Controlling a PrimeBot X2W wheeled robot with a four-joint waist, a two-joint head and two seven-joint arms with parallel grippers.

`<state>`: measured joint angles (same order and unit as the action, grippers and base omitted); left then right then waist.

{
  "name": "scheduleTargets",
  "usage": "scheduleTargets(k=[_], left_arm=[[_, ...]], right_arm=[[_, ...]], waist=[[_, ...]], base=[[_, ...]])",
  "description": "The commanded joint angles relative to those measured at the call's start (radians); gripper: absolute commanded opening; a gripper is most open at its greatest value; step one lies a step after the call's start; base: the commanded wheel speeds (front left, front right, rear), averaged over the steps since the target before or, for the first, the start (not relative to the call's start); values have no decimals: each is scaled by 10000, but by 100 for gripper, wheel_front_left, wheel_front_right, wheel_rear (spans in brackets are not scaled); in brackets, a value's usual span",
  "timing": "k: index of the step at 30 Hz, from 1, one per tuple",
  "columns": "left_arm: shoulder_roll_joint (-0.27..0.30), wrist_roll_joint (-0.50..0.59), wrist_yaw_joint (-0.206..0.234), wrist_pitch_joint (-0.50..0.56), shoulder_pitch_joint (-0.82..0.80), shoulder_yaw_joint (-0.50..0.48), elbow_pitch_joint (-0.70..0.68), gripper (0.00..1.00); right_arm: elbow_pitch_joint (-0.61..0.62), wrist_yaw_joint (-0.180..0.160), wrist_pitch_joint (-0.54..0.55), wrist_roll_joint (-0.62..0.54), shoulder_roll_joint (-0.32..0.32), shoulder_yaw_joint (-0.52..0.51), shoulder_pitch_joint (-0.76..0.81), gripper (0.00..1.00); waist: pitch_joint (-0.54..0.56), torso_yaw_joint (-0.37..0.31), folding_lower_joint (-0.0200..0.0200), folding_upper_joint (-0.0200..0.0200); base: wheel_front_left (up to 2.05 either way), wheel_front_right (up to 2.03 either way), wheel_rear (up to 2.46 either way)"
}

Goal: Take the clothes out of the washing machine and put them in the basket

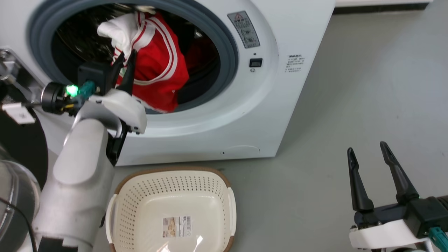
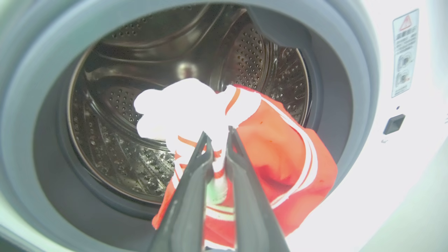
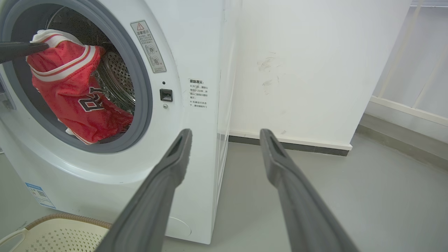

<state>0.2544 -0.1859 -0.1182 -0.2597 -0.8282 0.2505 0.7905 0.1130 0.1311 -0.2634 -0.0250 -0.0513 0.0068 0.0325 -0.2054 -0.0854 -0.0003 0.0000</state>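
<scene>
A red jersey with white stripes, one of the clothes [image 1: 157,70], hangs lifted in the porthole of the white washing machine [image 1: 287,105]. My left gripper [image 1: 123,59] is shut on its white-trimmed edge; the left wrist view has both fingers pinching the clothes [image 2: 280,157] at my left gripper [image 2: 217,134] before the steel drum. More red fabric lies deeper in the drum [image 1: 201,52]. The cream basket [image 1: 171,182] stands on the floor below the porthole, holding nothing. Low at the right, my right gripper [image 1: 365,147] is open, away from the machine. The right wrist view has the clothes [image 3: 73,101] and the washing machine [image 3: 196,52].
The black-framed door [image 1: 21,147] stands open at the far left beside my left arm. Grey floor [image 1: 350,87] spreads to the right of the machine. A white wall [image 3: 315,63] with a dark skirting runs behind it.
</scene>
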Motion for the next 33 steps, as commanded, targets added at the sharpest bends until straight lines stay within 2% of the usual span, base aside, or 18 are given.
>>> scheduleTargets(k=[1,6,20,25,33], left_arm=[[82,-73,44,-61,466,-26,-510,0],[261,-178,227,113,1696,-11,-2363,0],[1137,-262,1047,2047,4954,-146,-8335,0],[1293,-321,1186,2468,5634,-93,-9381,0],[1252,-504,1148,2688,6459,214,-9510,0]], right_arm=[[-43,-7,-21,-9,21,-12,196,100],[-76,-7,-21,-27,21,-40,523,100],[-120,-7,-21,-14,21,-132,982,100],[-118,-7,-19,-31,21,-128,1020,100],[-14,-7,-19,-21,21,-168,780,100]], waist=[[428,167,3,0],[906,288,3,0],[1399,518,3,0],[1423,563,3,0],[1117,517,3,0]], base=[[0,0,0],[0,0,0],[0,0,0],[0,0,0],[0,0,0]])
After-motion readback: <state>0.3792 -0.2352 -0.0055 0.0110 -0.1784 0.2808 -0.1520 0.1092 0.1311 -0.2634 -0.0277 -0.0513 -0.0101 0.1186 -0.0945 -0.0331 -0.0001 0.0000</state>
